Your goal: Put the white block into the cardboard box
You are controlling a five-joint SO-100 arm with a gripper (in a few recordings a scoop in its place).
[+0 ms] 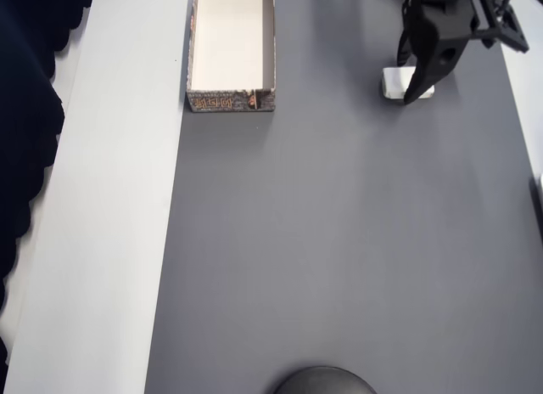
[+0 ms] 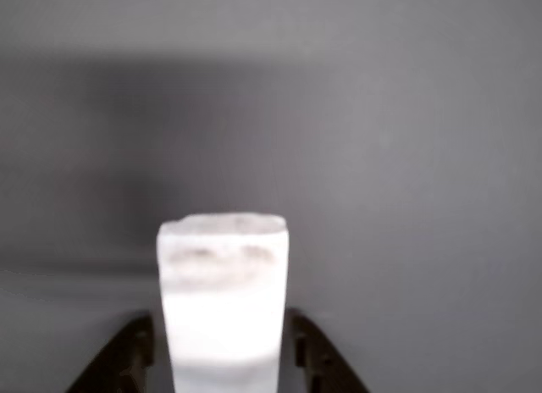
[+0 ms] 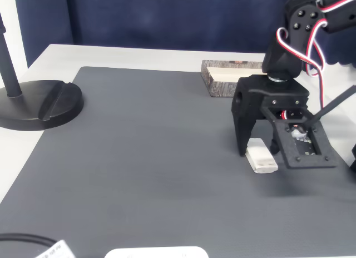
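From overhead my claw hides part of the white block. It lies flat on the grey tabletop, between the parted fingers, which straddle it; I can't tell if they touch. The cardboard box sits well apart, at the mat's edge.

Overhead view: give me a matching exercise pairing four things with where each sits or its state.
Things:
1. white block
2. cardboard box
3. hand
4. dark round base

Places or states:
A. bottom edge of the picture
B. open, straddling the block
C. top, at the mat's left edge, nothing inside
D. flat on the grey mat, upper right

Pairs: 1-D, 2-C, 3-B, 4-A
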